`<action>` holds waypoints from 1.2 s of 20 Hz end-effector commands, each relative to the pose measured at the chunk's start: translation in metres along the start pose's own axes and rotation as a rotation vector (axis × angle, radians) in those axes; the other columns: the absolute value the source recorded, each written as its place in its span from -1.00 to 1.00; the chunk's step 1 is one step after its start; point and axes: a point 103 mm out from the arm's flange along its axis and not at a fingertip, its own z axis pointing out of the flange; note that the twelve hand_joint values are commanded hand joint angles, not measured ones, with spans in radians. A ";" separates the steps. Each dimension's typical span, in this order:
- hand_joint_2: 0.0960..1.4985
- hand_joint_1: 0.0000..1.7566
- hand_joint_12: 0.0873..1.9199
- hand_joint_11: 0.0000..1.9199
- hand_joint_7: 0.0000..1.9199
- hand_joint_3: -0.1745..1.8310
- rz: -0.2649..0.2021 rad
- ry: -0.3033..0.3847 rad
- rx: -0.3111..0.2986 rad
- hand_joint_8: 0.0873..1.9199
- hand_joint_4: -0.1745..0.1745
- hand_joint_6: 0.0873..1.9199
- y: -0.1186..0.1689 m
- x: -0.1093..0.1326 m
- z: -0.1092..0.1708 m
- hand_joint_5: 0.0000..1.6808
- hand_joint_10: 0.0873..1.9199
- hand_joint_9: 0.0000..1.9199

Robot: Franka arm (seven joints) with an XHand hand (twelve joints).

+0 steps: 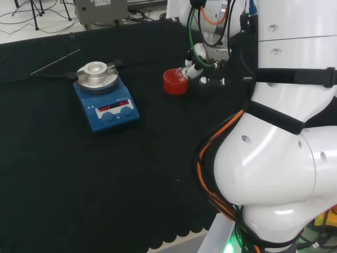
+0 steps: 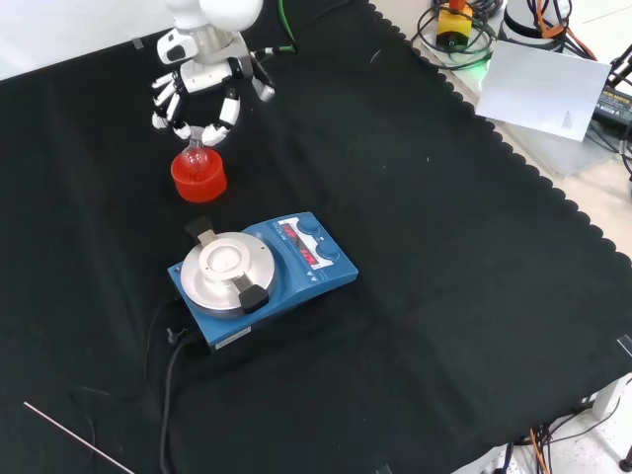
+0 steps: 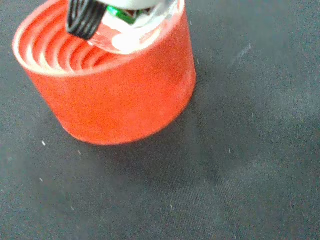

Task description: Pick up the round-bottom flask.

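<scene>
Red ribbed stand point(image 2: 198, 176) w/ clear round-bottom flask point(image 2: 197, 155) seated in it, near the far side of the black cloth point(image 2: 425, 296) in front view; blue hotplate stirrer point(image 2: 262, 276) stands nearer the camera, apart from the stand. Hand point(image 2: 202, 94) sits directly above the flask, fingers point(image 2: 227, 111) curved downward and closed around the neck region; fingertips look level w/ the top of the glass and pinch it. Head view: stand point(image 1: 175, 81) lies just left of the hand point(image 1: 202, 63), w/ a pale glint of glass at the stand's top edge next to a fingertip. Wrist view: stand point(image 3: 107, 85) close up, its ribbed inner rings visible, flask bulb point(image 3: 135, 30) resting inside the rim, and a dark ribbed fingertip point(image 3: 85, 17) over or against the glass; contact vs. near-miss not resolvable. Progress, as judged: approach done, hand placed over the flask; the fingers are already closed on the neck, but the bulb sits down in the stand and no lift shows. Left to do: confirm hold, raise flask clear of the stand. Thin rod point(image 2: 79, 441) lies on the cloth well apart, not involved.
</scene>
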 end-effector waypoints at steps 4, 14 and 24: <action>-0.18 0.21 0.38 -0.88 -0.59 0.10 -0.050 -0.043 0.001 -0.34 0.52 0.29 -0.009 0.032 -0.028 0.20 -0.34 -0.47; -0.18 0.21 0.38 -0.88 -0.60 0.11 -0.099 -0.103 0.008 -0.34 0.52 0.30 -0.015 0.042 -0.060 0.20 -0.34 -0.47; -0.19 0.21 0.38 -0.88 -0.60 0.12 -0.150 -0.172 0.013 -0.34 0.54 0.30 -0.022 0.083 -0.077 0.20 -0.35 -0.47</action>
